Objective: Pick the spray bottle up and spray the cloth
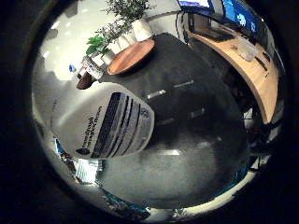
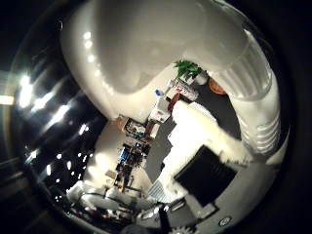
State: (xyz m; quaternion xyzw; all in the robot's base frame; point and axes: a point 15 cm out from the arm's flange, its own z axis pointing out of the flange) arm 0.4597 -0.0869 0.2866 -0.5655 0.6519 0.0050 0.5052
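Up close, the spray bottle (image 2: pixel 146 44) is filling much of the thumb-side palm view, its white body pressing right against the palm and its ribbed white part curving down beside it. From the little-finger side, the same bottle's labelled face is showing at an angle, lying close to the palm above the dark floor (image 1: pixel 196 158). Whether the bottle is lifted clear of any surface is hard to tell from these views. The fingers (image 2: pixel 200 175) are showing only as a black and white part reaching in near the bottle, and I cannot tell if they are curling round it or standing straight. A white cloth (image 2: pixel 195 126) is lying beyond the bottle in the thumb-side view, near that black part. Farther off, a curved wooden table (image 1: pixel 252 70) is carrying screens and small items, a round wooden tabletop (image 1: pixel 133 56) is sitting on the dark floor, and potted plants (image 1: pixel 126 14) are standing just beside it.
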